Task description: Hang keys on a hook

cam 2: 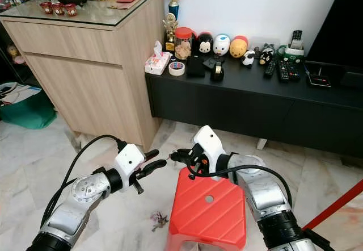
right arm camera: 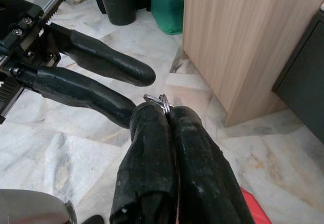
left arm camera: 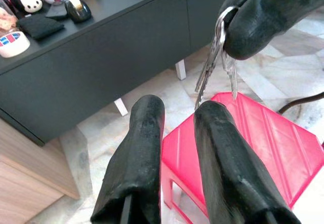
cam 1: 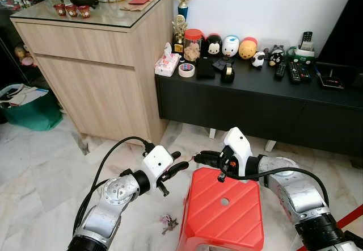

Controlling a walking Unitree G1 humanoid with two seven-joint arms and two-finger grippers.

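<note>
Right wrist view: right tool point(right arm camera: 164, 113) clamped on the ring of the keys point(left arm camera: 215, 64), held above the back edge of the red stool point(cam 1: 224, 208). Left tool point(left arm camera: 177, 117) has its fingers apart, tips just beside the hanging keys, over the floor just left of the stool. Second key bunch point(cam 1: 168, 223) lies on the marble floor point(cam 1: 39, 177), just left of the stool.

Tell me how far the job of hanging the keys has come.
Done: the right end effector is shut on the keys, held above the red stool. In hand: the open left end effector faces them at close range, as if for a handover. Left: the hanging itself; I see no hook. A second bunch lies on the floor.
</note>
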